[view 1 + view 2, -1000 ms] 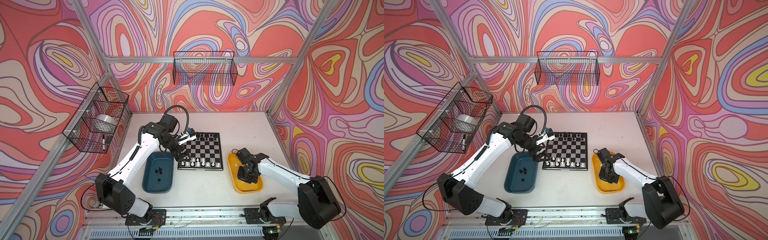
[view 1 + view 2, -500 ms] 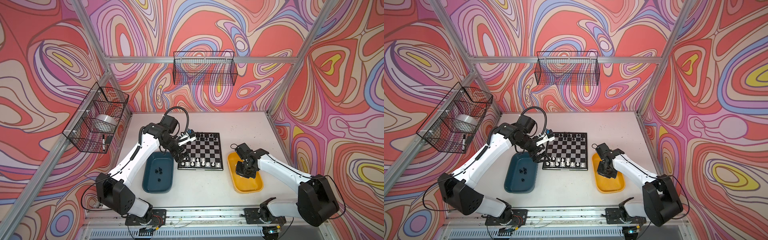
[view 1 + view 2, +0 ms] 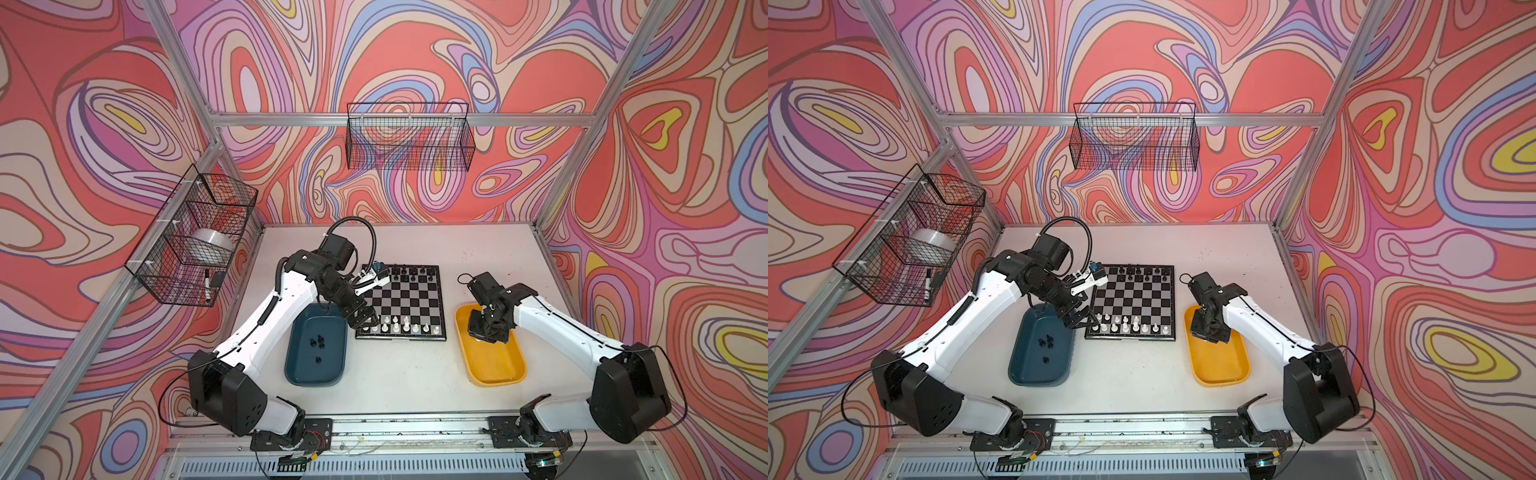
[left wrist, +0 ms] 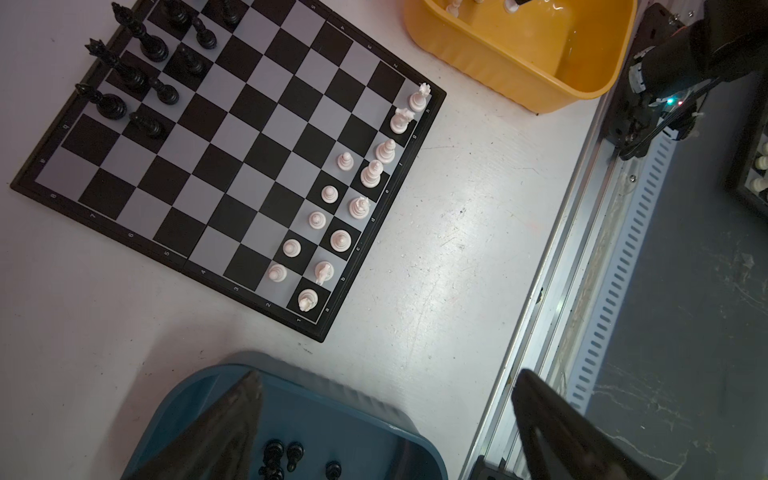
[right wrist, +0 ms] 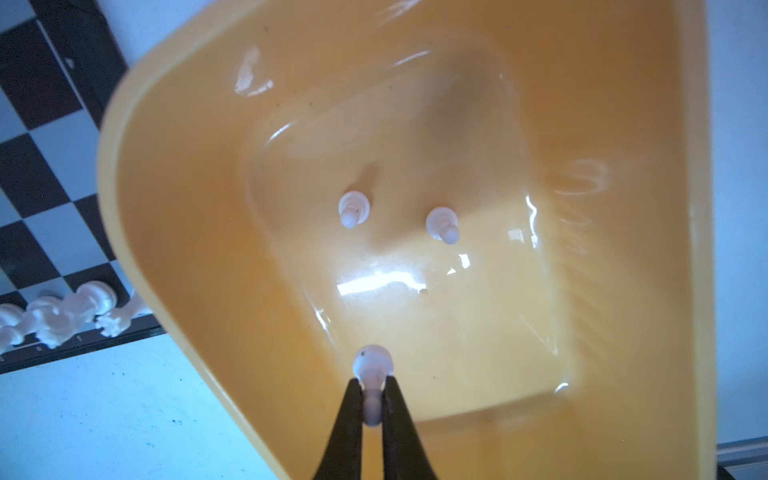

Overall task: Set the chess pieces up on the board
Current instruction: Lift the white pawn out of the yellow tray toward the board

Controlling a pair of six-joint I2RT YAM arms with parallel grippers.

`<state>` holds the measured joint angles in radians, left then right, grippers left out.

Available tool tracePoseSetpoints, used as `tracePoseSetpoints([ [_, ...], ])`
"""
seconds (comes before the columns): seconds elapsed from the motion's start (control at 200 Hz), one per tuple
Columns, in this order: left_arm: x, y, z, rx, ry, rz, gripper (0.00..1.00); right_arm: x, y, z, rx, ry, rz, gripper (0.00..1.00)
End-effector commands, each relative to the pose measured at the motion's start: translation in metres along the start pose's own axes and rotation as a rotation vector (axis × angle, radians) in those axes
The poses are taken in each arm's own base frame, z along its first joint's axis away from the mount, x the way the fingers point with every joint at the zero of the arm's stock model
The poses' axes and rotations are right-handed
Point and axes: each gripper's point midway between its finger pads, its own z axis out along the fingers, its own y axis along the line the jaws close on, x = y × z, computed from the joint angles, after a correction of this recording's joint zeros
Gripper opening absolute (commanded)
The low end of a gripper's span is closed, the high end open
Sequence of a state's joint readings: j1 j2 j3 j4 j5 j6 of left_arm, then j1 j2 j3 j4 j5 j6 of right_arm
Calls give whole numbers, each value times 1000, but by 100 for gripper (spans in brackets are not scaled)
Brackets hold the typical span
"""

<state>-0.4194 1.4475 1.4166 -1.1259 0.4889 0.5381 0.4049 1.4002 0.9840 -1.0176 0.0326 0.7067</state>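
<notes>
Two robot arms are reaching over the white tabletop in both top views. Near the middle of the frame the board is lying flat, with white pieces standing in rows along its lower edge and black pieces standing along its upper edge. Just right of the board, the yellow tray is sitting on the tabletop, and the right pincer is hanging over the tray's upper end. Its two fingers are pressing together on one white pawn, pinching it just under its round head. Two loose pawns are sitting on the tray floor, a little apart from each other and away from the pinched one. Just left of the board, the teal tray is sitting with a few loose black pieces lying near its middle. The left pincer is hovering over the spot where the board's lower left corner is coming close to the teal tray's upper end. Its fingers are standing wide apart and are holding nothing.
</notes>
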Motion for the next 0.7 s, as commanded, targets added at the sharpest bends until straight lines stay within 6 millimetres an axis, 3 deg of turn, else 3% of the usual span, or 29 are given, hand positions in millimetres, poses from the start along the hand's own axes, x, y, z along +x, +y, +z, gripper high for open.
tracePoseSetpoints([
  [0.0,2,0,-8,-4,-34,-20,95,-9,5,-7,4,-5,-28,8],
  [0.426,11,10,-23,-33,-103,-93,96,-41,40,-19,-40,-25,-85,9],
  [0.696,17,17,-27,-56,-126,-121,96,-54,74,-20,-54,-33,-147,9],
])
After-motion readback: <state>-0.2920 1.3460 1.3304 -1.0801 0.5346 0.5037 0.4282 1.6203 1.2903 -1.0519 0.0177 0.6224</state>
